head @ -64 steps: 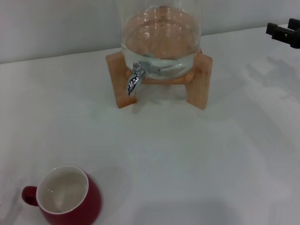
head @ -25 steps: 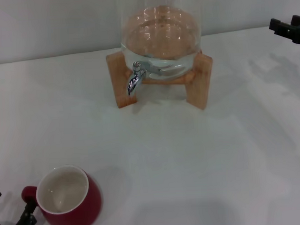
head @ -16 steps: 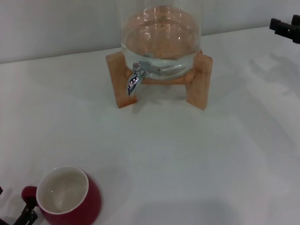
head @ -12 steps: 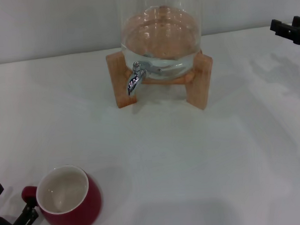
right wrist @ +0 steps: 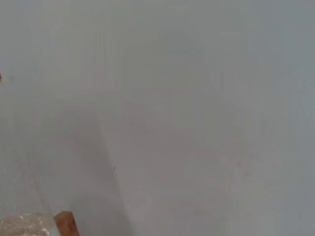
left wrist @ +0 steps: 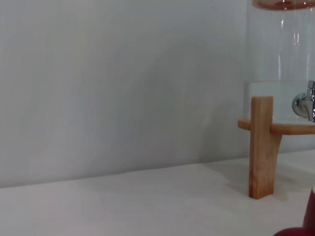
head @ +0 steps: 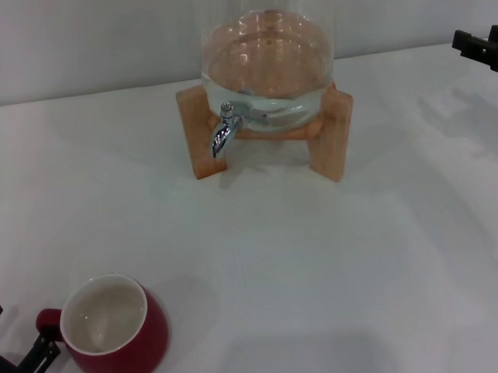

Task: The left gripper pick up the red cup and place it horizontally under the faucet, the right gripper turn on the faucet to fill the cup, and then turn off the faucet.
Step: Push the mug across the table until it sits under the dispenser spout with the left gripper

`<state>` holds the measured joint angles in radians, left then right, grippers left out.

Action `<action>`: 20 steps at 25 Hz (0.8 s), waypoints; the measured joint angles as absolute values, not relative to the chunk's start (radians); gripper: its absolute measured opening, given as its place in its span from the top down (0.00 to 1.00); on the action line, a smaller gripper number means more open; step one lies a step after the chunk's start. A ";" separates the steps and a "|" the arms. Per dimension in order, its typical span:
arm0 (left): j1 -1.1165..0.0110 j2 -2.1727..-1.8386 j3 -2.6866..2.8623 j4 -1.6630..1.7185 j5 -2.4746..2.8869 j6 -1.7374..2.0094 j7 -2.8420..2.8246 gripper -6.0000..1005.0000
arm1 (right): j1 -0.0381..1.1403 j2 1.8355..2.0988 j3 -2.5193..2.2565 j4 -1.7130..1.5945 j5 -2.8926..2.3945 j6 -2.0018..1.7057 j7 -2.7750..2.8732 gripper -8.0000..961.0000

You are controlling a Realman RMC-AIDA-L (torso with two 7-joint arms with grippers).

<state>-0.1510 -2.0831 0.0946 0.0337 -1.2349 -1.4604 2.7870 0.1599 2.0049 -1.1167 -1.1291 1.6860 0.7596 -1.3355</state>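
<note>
We see the red cup (head: 113, 339) standing upright on the white bench (head: 319, 266), near the front left, its white inside facing up and its small handle pointing to our left. The cup has not moved across the earlier frames.

The left gripper (head: 13, 362) now shows at the bottom left corner of the head view, right beside the cup's handle. Its jaws are spread, one prong just at the handle and the other farther out to the left; they close on nothing. A couple of seconds ago only a sliver of it showed at the left edge; since then it has come in next to the handle.

The faucet (head: 222, 130) sits on the glass jar (head: 268, 53), which rests on a wooden stand (head: 329, 137) at the back of the bench, well apart from the cup.

The right gripper (head: 484, 46) is at the far right edge, beyond the stand. It has drifted slightly outward since earlier. Its jaws stand open.

In the left wrist view a red sliver of the cup (left wrist: 301, 227) shows at the corner.
</note>
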 joint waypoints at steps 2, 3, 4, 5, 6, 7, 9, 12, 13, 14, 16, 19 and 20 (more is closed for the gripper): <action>-0.154 -2.083 0.094 0.034 -1.236 -1.459 2.784 0.16 | 0.160 2.005 -1.117 -1.129 1.686 0.759 -1.336 0.23; -0.155 -2.083 0.094 0.034 -1.236 -1.459 2.782 0.16 | 0.160 2.005 -1.117 -1.129 1.686 0.759 -1.336 0.23; -0.156 -2.083 0.094 0.034 -1.236 -1.458 2.780 0.16 | 0.160 2.005 -1.117 -1.129 1.686 0.759 -1.336 0.23; -0.156 -2.083 0.094 0.034 -1.236 -1.457 2.779 0.16 | 0.160 2.005 -1.117 -1.129 1.686 0.759 -1.336 0.23; -0.158 -2.083 0.094 0.034 -1.236 -1.457 2.778 0.16 | 0.160 2.005 -1.116 -1.129 1.686 0.759 -1.336 0.23; -0.159 -2.083 0.093 0.034 -1.236 -1.456 2.778 0.16 | 0.160 2.005 -1.116 -1.129 1.686 0.758 -1.336 0.23; -0.161 -2.082 0.095 0.034 -1.236 -1.456 2.777 0.18 | 0.160 2.005 -1.115 -1.129 1.686 0.758 -1.336 0.23; -0.164 -2.082 0.100 0.034 -1.231 -1.456 2.777 0.23 | 0.160 2.005 -1.115 -1.129 1.686 0.757 -1.338 0.23; -0.164 -2.082 0.100 0.035 -1.230 -1.456 2.777 0.25 | 0.160 2.005 -1.115 -1.129 1.686 0.757 -1.339 0.23; -0.164 -2.082 0.100 0.035 -1.229 -1.456 2.777 0.27 | 0.160 2.005 -1.114 -1.129 1.686 0.756 -1.341 0.23; -0.164 -2.082 0.101 0.035 -1.229 -1.456 2.775 0.31 | 0.160 2.005 -1.111 -1.129 1.686 0.756 -1.343 0.23; -0.165 -2.082 0.101 0.034 -1.228 -1.456 2.773 0.44 | 0.159 2.005 -1.107 -1.129 1.687 0.756 -1.344 0.23; -0.166 -2.082 0.101 0.034 -1.228 -1.455 2.772 0.48 | 0.160 2.005 -1.107 -1.129 1.687 0.756 -1.344 0.23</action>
